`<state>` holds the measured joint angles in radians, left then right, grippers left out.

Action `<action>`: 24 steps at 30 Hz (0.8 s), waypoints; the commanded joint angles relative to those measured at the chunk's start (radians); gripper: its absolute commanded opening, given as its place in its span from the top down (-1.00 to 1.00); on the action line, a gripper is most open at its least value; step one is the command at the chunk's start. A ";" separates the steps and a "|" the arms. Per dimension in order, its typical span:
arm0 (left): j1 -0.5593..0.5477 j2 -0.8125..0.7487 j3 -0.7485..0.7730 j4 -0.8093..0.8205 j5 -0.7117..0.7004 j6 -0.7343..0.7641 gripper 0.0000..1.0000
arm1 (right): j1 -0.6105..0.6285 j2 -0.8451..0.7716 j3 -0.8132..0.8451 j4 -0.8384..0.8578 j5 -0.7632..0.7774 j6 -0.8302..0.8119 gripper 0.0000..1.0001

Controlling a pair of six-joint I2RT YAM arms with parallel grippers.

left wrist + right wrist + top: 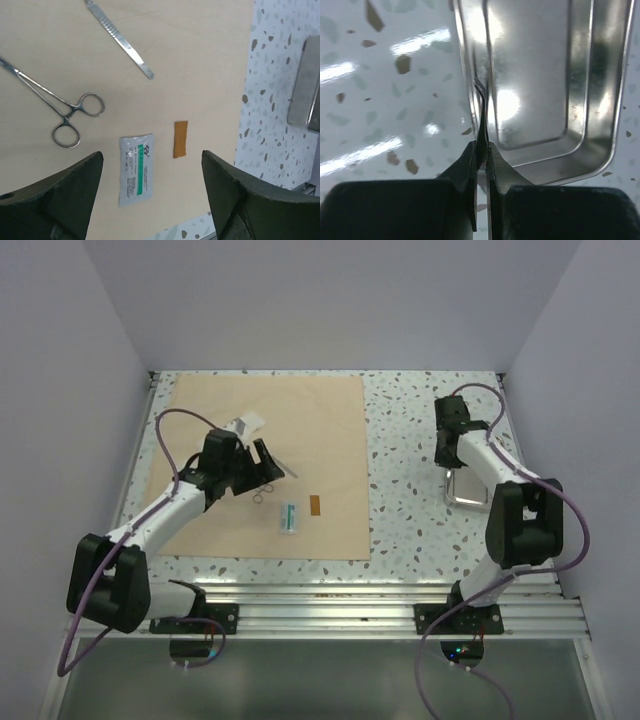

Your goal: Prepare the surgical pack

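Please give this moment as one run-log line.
left gripper: open, over tan sheet | right gripper: shut on thin metal instrument, at rim of steel tray

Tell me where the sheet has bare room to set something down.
Bare: the sheet's far right corner, beyond the scalpel and strip, and the table between sheet and tray. Crowded: around the forceps, packet and left end effector.
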<state>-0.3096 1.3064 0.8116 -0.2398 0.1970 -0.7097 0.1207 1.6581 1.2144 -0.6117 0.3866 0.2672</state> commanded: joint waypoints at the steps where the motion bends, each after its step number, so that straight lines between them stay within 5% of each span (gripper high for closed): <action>1: 0.020 0.036 0.032 -0.075 -0.080 0.033 -0.65 | -0.015 0.097 0.062 -0.114 0.113 -0.071 1.00; 10: 0.047 0.085 0.066 -0.161 -0.168 0.039 -0.65 | -0.118 0.178 0.079 -0.115 0.015 -0.060 0.88; 17: 0.075 0.126 0.092 -0.197 -0.194 0.027 -0.63 | -0.118 0.151 0.088 -0.109 -0.040 -0.049 0.16; 24: 0.079 0.191 0.149 -0.268 -0.294 0.012 -0.53 | -0.055 -0.021 0.102 -0.138 -0.044 -0.037 0.04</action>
<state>-0.2386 1.4811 0.9100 -0.4629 -0.0154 -0.6945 0.0105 1.7969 1.2747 -0.7338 0.3641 0.2203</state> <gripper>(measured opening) 0.771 0.477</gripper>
